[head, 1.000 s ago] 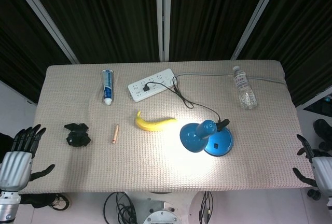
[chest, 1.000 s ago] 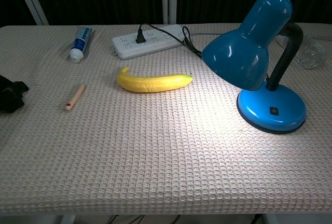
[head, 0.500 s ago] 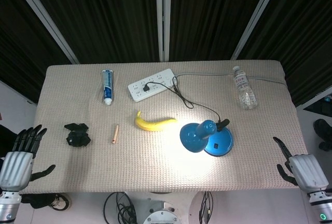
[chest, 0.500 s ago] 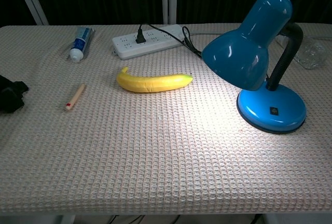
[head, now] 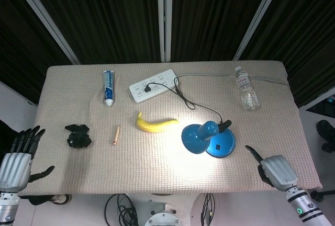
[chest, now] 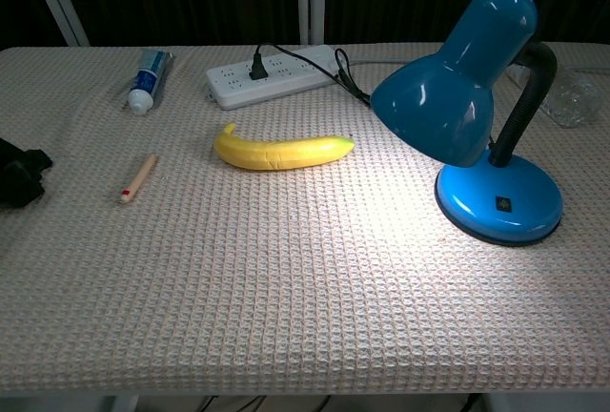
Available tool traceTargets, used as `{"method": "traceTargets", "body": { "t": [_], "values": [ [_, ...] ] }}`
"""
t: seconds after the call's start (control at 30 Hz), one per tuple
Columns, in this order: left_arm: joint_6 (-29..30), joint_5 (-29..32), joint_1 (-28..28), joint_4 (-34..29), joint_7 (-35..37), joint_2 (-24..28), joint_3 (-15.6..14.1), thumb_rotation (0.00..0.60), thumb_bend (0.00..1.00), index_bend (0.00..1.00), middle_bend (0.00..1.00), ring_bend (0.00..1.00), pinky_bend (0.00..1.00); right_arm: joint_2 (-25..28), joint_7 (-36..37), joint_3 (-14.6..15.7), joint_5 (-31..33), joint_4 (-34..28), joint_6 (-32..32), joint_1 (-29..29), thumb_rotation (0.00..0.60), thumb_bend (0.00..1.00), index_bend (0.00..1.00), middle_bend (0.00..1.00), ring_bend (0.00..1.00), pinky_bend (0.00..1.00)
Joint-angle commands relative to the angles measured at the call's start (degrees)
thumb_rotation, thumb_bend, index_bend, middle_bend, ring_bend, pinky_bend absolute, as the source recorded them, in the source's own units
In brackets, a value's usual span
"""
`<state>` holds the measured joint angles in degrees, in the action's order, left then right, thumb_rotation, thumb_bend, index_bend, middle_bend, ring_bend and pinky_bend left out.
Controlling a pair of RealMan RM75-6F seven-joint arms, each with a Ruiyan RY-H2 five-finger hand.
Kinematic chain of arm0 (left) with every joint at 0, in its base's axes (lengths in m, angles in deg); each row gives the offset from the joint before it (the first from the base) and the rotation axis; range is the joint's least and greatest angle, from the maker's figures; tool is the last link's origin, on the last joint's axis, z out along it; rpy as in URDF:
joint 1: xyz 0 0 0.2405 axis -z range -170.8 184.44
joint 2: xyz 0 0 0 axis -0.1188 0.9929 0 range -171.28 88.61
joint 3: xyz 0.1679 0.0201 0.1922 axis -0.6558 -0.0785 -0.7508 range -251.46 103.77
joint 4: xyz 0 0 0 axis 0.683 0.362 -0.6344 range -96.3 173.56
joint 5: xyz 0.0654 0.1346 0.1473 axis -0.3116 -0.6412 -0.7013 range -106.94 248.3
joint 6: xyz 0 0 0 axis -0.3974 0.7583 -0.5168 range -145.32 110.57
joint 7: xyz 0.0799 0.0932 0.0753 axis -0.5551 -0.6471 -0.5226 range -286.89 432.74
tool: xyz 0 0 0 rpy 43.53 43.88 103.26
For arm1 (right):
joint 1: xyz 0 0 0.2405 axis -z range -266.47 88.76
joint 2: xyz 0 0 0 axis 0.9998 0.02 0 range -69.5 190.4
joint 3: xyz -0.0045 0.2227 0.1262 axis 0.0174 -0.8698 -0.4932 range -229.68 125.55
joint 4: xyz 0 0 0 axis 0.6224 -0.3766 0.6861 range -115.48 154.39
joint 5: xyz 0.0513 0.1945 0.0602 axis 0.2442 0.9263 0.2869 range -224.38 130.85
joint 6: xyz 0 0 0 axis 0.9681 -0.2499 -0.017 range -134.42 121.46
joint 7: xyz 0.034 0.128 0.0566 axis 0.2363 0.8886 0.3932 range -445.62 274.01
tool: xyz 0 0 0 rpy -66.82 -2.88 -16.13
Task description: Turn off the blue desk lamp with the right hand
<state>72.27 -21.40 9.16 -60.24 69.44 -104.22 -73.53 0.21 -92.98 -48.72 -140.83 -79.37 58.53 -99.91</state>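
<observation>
The blue desk lamp [head: 208, 139] stands lit on the surface [head: 157, 168], right of the banana [head: 155, 124]. The right hand [head: 275, 170] hovers at the near right edge, index finger pointing out, the other fingers curled in, empty; the left hand [head: 17, 160] spread

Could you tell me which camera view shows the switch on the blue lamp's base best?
The chest view: the switch shows as a dark square on the blue lamp base, unobstructed. The head view shows it only as a tiny dark mark.
</observation>
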Motion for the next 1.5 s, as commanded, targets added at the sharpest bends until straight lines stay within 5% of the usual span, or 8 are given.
{"method": "traceTargets", "body": {
  "t": [0.03, 0.67, 1.5],
  "values": [
    [0.0, 0.1, 0.0, 0.2, 0.2, 0.0, 0.0, 0.600, 0.00, 0.00, 0.00, 0.00, 0.00, -1.8, -3.6, -1.2, 3.5, -2.2, -5.4, -3.6, 0.600, 0.74, 0.00, 1.00, 0.99, 0.94],
    [-0.3, 1.7, -0.3, 3.1, 4.0, -0.5, 0.2, 0.600, 0.00, 0.00, 0.00, 0.00, 0.00, -7.6, -16.0, -3.2, 19.5, -3.8, -15.8, -11.5, 0.600, 0.75, 0.00, 1.00, 0.99, 0.94],
    [-0.3, 1.7, -0.4, 3.3, 4.2, -0.6, 0.1, 0.600, 0.00, 0.00, 0.00, 0.00, 0.00, -9.5, -19.3, -0.8, 23.7, -3.6, -15.2, -14.4, 0.600, 0.73, 0.00, 1.00, 0.99, 0.94]
  ]
}}
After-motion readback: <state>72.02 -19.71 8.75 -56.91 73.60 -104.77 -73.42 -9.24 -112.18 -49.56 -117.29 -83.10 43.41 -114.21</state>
